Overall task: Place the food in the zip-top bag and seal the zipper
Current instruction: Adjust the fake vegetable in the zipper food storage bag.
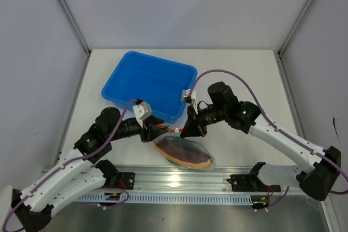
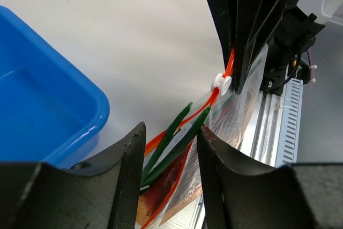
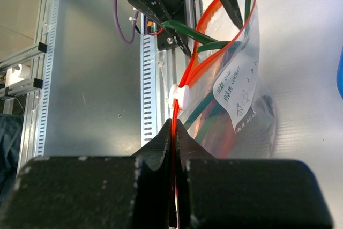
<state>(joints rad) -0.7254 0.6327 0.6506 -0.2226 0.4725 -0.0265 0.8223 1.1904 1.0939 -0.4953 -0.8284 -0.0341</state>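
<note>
- An aluminium rail (image 1: 179, 180) runs along the near edge of the bench (image 1: 244, 74), carrying both arm bases.
- Just beyond the rail lies the zip-top bag (image 1: 182, 153), its belly resting on the bench and its mouth lifted up between the two pincers.
- Inside the bag a large oval purple-red and orange slice (image 1: 185, 155) fills the lower part. Toy green stalks (image 2: 170, 142) lie slanted in the upper part, with their ends poking out past the mouth.
- A white printed label (image 3: 236, 87) sits on the bag's clear wall.
- The zipper (image 3: 188, 71) is an orange-red strip along the mouth. Its two sides are parted at the left arm's end and closed at the right arm's end.
- A white slider (image 2: 221, 82) sits on the strip just beside the right pincer's tips.
- The right pincer (image 3: 174, 132) has its fingers pressed together, clamped on the zipper at the closed end.
- The left pincer (image 2: 170, 132) has its fingers apart, straddling the open end of the mouth with the green stalks and the orange strip in the gap. Bare bench shows between the fingers on one side.
- Farther back, past both pincers, stands a blue plastic tray (image 1: 117, 88). Its near corner is close to the left pincer.
</note>
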